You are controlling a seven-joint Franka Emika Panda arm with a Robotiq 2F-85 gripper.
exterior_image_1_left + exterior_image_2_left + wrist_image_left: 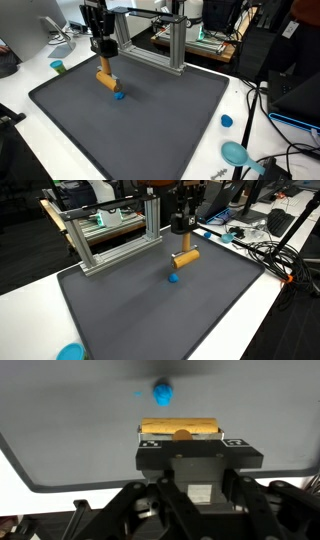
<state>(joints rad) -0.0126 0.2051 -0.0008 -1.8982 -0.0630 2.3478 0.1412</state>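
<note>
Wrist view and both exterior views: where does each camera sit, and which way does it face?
Exterior view: above a mat corner, looking down; gripper holds wooden roller, frame behind.
Exterior view: from another side of the mat, frame at left; gripper shows.
Wrist view: on the wrist, looking down past the gripper onto the mat.
All share wooden roller, blue piece.
</note>
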